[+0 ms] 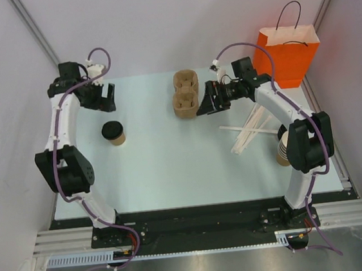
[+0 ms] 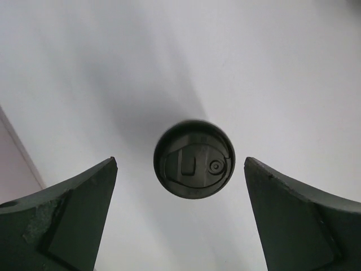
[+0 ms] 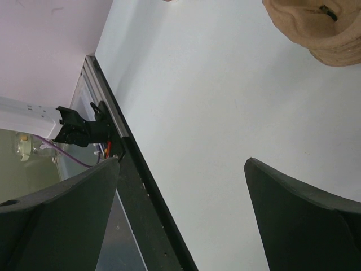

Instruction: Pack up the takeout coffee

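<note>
Bolted at the near edge of the pale blue-white tabletop, the left arm base and the right arm base sat on a silver metal rail.

A little farther in, on our right, we saw a stack of lidless tan paper cups, partly hidden behind the right arm's black elbow. Just beyond it lay a loose scatter of thin pale sticks, flat on the tabletop.

On our left stood the takeout coffee, a small tan kraft-paper cup with a round black plastic lid. It was upright on the bare tabletop with its lid on, well apart from the carrier.

Beyond the cup hung the left gripper, released and grasping nothing. Its wrist view looked straight down on the black lid, which sat between the two dark fingers and touched neither.

At about the same depth, the right gripper pointed at a brown moulded-pulp two-cup carrier and was just beside its right side. We found its jaws spread wide and holding nothing. Its wrist view showed only bare tabletop between the fingers, with the carrier's edge in the upper right corner.

Farthest off, an orange paper bag with thin black cord handles stood upright at the far right corner.
</note>
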{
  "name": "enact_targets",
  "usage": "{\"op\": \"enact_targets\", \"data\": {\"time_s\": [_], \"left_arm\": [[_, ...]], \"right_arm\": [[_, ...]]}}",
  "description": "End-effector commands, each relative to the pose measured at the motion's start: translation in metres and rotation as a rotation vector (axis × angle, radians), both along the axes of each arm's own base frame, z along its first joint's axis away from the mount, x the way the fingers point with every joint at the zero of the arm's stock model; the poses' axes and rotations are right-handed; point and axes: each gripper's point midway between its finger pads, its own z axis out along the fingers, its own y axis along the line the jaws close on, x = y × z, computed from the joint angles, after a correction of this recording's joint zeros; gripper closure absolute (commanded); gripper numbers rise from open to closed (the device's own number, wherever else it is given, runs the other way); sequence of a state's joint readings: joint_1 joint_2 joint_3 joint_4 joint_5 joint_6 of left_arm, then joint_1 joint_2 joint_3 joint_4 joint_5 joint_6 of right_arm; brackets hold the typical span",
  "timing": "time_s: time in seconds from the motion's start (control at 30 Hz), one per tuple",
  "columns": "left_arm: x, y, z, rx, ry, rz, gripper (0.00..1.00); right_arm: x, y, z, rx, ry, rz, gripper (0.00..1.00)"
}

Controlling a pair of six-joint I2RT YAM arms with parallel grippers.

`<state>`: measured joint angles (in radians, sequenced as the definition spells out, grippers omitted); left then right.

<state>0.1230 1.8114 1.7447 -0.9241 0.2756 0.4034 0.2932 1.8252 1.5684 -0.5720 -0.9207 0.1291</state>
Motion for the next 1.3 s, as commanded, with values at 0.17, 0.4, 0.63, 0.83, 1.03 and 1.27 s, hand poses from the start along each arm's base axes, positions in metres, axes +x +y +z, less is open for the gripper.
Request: {"op": "enact_targets", "data": {"time_s": [0.17, 0.4, 0.63, 0.83, 1.03, 1.27], "left_arm": [[0.042, -0.096, 0.118, -0.16, -0.274, -0.095, 0.11], [0.065, -0.223, 0.1, -0.229, -0.323, -0.195, 0.13], [0.099, -0.277, 0.06, -0.252, -0.324, -0.188, 0.31], [0.118, -0.279, 0.019, -0.236, -0.276, -0.163, 0.43], [0.131, -0.277, 0.006, -0.319, -0.259, -0.137, 0.48], [0.134, -0.283, -0.001, -0.385, -0.235, -0.154, 0.5]], "right_arm": [[0.036, -0.027, 0.027, -0.031, -0.11, -0.097, 0.02], [0.069, -0.066, 0.029, -0.147, -0.162, -0.246, 0.07], [0.106, -0.057, 0.03, -0.169, -0.234, -0.317, 0.22], [0.138, -0.026, 0.021, -0.169, -0.294, -0.296, 0.42], [0.166, 0.017, 0.007, -0.16, -0.339, -0.262, 0.53], [0.182, 0.035, -0.014, -0.183, -0.349, -0.273, 0.57]]}}
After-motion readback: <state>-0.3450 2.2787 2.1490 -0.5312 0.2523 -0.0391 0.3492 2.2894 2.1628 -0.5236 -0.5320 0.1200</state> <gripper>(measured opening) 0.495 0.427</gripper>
